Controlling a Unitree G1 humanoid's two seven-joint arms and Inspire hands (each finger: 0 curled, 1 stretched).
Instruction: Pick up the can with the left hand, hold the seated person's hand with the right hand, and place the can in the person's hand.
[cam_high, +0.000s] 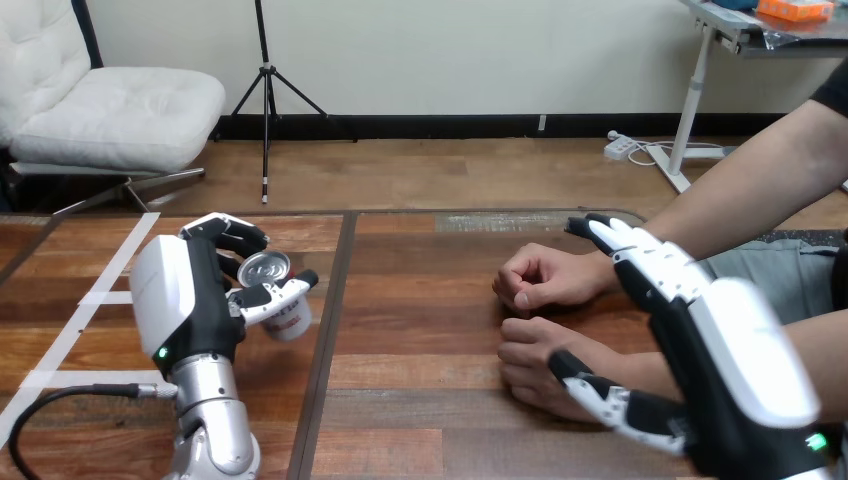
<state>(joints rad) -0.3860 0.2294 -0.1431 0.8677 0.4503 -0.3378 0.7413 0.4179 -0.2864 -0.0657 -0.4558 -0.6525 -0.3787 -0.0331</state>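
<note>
A silver-topped can sits tilted in my left hand at the table's left, its top turned up toward the camera. The fingers curl over the can from the far side and the thumb crosses its near side. At the right, the person's two hands rest on the table, the farther hand in a loose fist and the nearer hand loosely closed too. My right hand is spread open at their wrists. Its fingers reach over the farther wrist, and its thumb lies beside the nearer hand without curling round it.
The wooden table has a dark seam running away from me just right of the can. White tape lines cross the left part. The person's forearms come in from the right edge.
</note>
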